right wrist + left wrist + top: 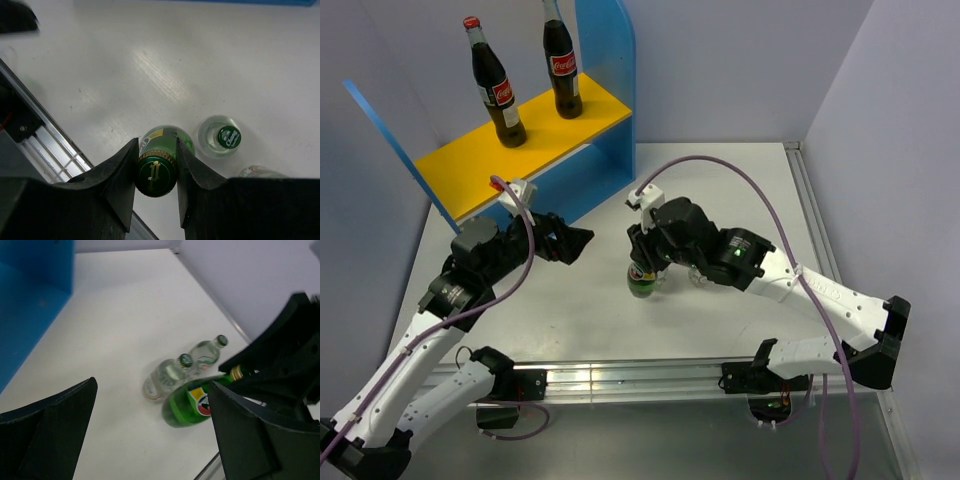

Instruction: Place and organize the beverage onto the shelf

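Two tall cola bottles [492, 85] [561, 70] with red labels stand on the shelf's yellow top board [470, 165]. My right gripper [645, 262] [156, 142] is shut on the neck of the small dark green bottle [642, 283] [167, 140], just under its cap, mid-table. In the left wrist view the green bottle [186, 407] looks tilted. Two small clear bottles [167, 376] [206, 352] stand just behind it; one [221, 136] shows beside the right fingers. My left gripper [572, 243] [152, 385] hangs open, left of the bottles, holding nothing.
The shelf's blue side panel [610, 70] rises at the back and its lower blue face [30, 300] lies behind my left gripper. A metal rail [620, 380] runs along the table's near edge. Walls close the back and right sides.
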Available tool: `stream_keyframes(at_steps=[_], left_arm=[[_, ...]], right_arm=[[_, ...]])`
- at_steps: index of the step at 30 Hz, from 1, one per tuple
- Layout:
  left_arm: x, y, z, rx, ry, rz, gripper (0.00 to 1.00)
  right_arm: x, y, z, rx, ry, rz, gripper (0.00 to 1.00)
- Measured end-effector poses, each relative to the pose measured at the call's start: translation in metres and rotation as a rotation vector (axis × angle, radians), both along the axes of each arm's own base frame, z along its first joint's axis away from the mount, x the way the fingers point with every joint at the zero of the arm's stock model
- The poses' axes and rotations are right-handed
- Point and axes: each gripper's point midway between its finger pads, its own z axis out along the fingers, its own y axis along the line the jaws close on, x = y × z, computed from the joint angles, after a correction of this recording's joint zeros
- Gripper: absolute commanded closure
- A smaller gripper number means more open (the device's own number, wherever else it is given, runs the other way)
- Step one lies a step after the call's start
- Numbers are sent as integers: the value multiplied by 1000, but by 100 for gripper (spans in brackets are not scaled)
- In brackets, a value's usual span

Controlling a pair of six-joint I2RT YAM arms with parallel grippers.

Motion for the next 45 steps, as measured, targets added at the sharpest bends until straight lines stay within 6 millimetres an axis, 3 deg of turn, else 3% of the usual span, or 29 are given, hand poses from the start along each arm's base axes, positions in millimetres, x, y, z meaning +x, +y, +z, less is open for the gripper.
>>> stream_keyframes(at_steps=[7,14,21,31,39,45], left_arm=[[-16,-29,-6,-103,-140,-130,0],[-48,-65,-44,-58,-310,-292,0],[-58,-80,-45,-16,-443,-351,0],[-58,-89,-57,69,-508,-341,0],[-50,-102,-89,142,-440,-353,1],[-53,-105,-87,126,-440,-360,2]], right_arm=[[8,10,51,7,-52,35,100],[13,15,75,-34,-52,47,100],[9,20,96,-28,-40,79,100],[-7,32,92,-30,12,163,100],[-19,40,95,-44,-3,213,100],[-22,41,94,-46,-4,223,100]])
